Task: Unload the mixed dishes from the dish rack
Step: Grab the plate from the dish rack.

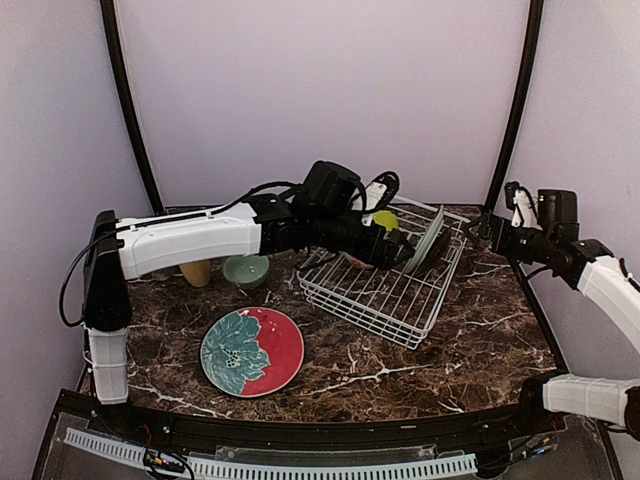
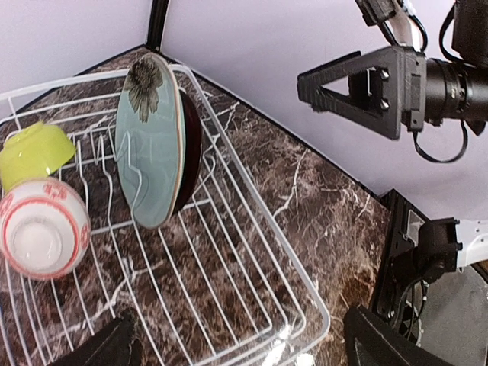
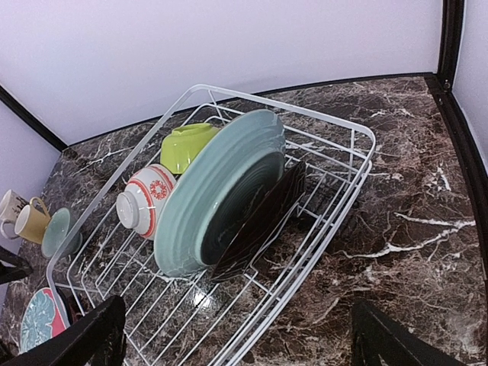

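The white wire dish rack (image 1: 362, 318) stands right of centre. In it a pale-green flowered plate (image 2: 149, 145) stands on edge against a black plate (image 2: 192, 145), with a lime bowl (image 2: 34, 151) and a pink-striped bowl (image 2: 42, 229) beside them. My left gripper (image 1: 393, 250) hovers over the rack, open and empty (image 2: 248, 352). My right gripper (image 1: 487, 228) is open and empty off the rack's right side, looking down at the rack (image 3: 358, 191), the green plate (image 3: 217, 194) and the black plate (image 3: 263, 217).
A red floral plate (image 1: 252, 350) lies on the marble table left of the rack. A mint bowl (image 1: 246, 270) and a yellowish mug (image 1: 197, 272) stand behind it. The right wrist view shows two mugs (image 3: 27, 219) at far left.
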### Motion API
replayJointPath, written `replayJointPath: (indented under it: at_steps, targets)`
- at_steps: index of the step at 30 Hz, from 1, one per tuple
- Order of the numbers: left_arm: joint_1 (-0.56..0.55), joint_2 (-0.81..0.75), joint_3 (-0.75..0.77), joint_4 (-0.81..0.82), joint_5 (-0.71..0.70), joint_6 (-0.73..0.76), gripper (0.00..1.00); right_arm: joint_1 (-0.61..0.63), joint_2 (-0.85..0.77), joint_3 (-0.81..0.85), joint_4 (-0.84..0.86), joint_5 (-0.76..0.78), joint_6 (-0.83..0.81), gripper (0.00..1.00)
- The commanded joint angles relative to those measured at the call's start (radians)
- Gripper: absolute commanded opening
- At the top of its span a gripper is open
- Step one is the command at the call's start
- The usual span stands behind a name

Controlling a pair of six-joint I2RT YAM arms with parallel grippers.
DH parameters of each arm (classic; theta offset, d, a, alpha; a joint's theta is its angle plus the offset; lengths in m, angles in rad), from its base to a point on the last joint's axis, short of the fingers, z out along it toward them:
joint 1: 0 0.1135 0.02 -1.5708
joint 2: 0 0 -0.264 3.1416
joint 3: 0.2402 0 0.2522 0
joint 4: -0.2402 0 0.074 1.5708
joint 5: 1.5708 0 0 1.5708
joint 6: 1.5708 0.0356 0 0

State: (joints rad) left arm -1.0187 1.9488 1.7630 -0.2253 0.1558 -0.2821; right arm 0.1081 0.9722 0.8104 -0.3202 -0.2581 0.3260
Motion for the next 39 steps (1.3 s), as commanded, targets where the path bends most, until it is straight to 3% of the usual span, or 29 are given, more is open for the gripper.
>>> replayJointPath:
  at_steps: [1,13,18,25,33,39]
  targets:
    - [0.003,0.126,0.172,0.011,0.059,0.041,0.9,-0.002,-0.035,0.002,0.0,0.013,-0.01,0.99]
    - [0.003,0.414,0.474,0.064,-0.051,0.104,0.8,-0.002,-0.057,-0.012,-0.021,-0.014,-0.033,0.99]
    - [0.004,0.535,0.593,0.079,-0.127,0.158,0.67,-0.002,-0.07,-0.018,-0.02,-0.017,-0.038,0.99]
    - [0.006,0.618,0.642,0.131,-0.225,0.197,0.52,-0.002,-0.079,-0.035,-0.012,-0.02,-0.048,0.99]
    - [0.008,0.71,0.721,0.204,-0.249,0.187,0.26,-0.002,-0.063,-0.042,0.0,-0.036,-0.045,0.99]
    - [0.008,0.729,0.735,0.25,-0.17,0.187,0.17,-0.002,-0.083,-0.049,-0.002,-0.033,-0.045,0.99]
